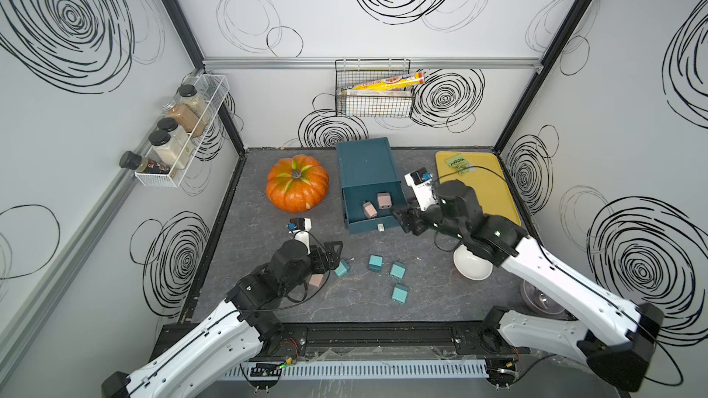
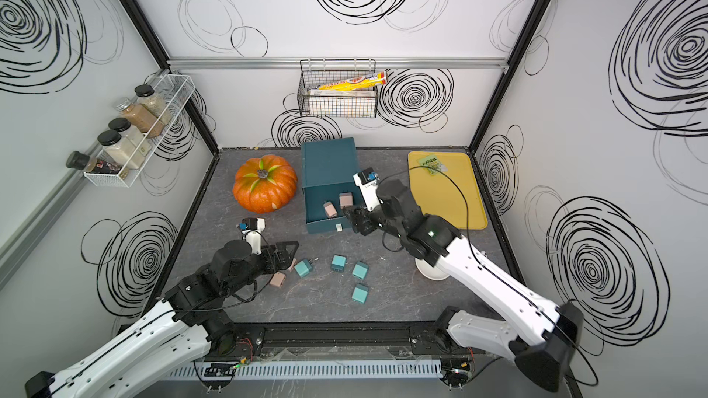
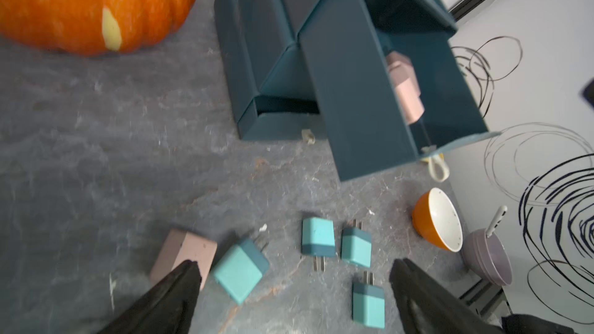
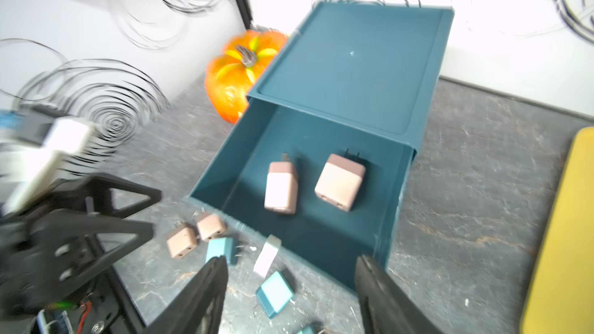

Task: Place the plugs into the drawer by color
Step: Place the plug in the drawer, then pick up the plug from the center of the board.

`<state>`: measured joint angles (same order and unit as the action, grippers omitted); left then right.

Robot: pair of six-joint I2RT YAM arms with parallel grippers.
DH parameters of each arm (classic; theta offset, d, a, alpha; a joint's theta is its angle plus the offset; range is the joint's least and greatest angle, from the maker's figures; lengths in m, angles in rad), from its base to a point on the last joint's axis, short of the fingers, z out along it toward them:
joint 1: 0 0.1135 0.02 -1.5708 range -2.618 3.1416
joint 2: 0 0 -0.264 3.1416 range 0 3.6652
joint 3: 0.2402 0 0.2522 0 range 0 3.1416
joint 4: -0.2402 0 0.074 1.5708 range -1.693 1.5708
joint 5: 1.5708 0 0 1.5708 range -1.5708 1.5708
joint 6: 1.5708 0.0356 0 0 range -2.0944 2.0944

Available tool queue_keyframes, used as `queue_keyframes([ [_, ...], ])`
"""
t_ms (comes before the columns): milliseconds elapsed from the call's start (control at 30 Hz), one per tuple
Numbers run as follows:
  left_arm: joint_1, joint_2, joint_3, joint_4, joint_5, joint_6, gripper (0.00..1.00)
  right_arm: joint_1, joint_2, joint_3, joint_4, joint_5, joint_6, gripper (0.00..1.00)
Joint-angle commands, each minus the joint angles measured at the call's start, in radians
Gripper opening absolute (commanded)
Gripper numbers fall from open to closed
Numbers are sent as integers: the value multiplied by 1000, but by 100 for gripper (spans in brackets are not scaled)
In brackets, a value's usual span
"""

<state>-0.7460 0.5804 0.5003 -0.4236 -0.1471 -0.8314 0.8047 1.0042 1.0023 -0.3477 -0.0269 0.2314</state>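
Drawer chest (image 1: pixel 364 162) sits back-middle on the tabletop (image 1: pixel 249 246), between the pumpkin (image 1: pixel 297 185) and the yellow tray (image 1: pixel 502 201). Its top drawer (image 1: pixel 364 226) is pulled well out toward the arms. Two pink plugs (image 4: pixel 340 181) lie on the drawer floor side by side, not touching, with their prongs toward the chest body. Right tool (image 4: pixel 291 261) hovers at the top drawer's front edge near its right corner, jaws apart with nothing between them. Left tool (image 3: pixel 294 265) is low over the loose plugs at front left, jaws wide apart and empty. Four teal plugs (image 1: pixel 376 263) lie on the tabletop in front of the chest. One is just beside the left tool, the other three are clustered a bit further right, and none are touching. Two loose pink plugs (image 2: pixel 277 280) sit at the left tool, partly hidden under it in both top views; the right wrist view shows them just beside each other. In the left wrist view a lower drawer (image 3: pixel 273 126) stands slightly out, with a dark gap above its front. A bowl (image 1: pixel 473 268), white inside and orange outside, sits at front right, partly under the right arm. A purple bowl (image 3: pixel 487 261) is near it. Both wrist views are blurred, so I can't read fine detail on the plugs.
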Motion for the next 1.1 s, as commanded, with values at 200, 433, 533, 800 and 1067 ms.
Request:
queue_keyframes([
  [200,-183,-14,-60,-286,-188,-385,98,4,-155,-253,260,-91,-24,68],
  [433,-297,103,-148,-249,-260,-567,90,3,-278,-308,291,-42,-17,74],
  [533,-297,180,-176,-189,-267,-583,84,4,-267,-317,295,-30,-14,74],
  [800,-275,250,-185,-95,-328,-559,75,4,-246,-315,287,-12,-17,72],
  [1067,-260,342,-182,15,-308,-515,67,4,-246,-324,292,15,-16,73],
])
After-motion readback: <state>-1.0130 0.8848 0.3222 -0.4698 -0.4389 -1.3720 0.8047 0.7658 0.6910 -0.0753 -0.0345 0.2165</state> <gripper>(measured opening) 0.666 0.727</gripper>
